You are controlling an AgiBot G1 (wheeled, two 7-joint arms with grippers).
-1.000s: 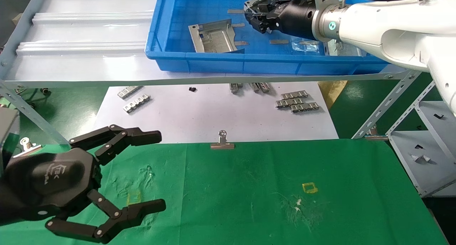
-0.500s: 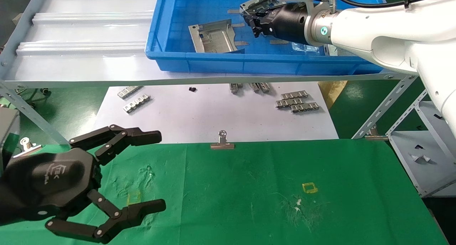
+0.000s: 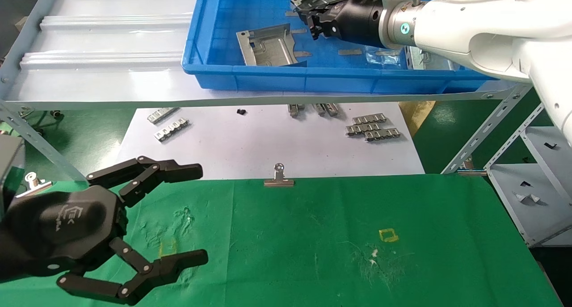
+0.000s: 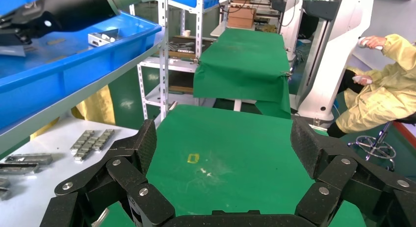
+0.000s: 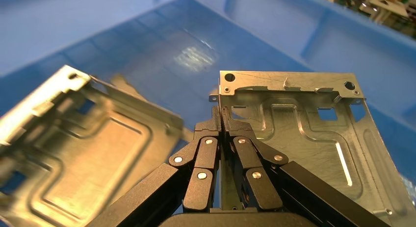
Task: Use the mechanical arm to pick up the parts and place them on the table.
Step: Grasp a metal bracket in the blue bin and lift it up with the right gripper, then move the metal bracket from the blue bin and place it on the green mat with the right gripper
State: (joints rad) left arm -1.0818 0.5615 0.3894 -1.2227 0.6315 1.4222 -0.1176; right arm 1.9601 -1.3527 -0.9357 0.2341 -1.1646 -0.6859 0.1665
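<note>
A wrinkled green cloth table (image 3: 339,235) is being left bare beneath the wide-open left gripper (image 3: 196,213). Above it, a blue plastic bin (image 3: 250,81) is holding two loose sheet-metal parts (image 3: 268,48). A third part (image 5: 304,124) is being pinched by the closed right gripper (image 5: 221,120), raised over the bin.

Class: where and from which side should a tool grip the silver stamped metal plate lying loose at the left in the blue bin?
Grip the silver stamped metal plate by its raised folded rim, coming from above: it lies flat in the blue plastic bin, so only that upright rim offers two opposing faces.
</note>
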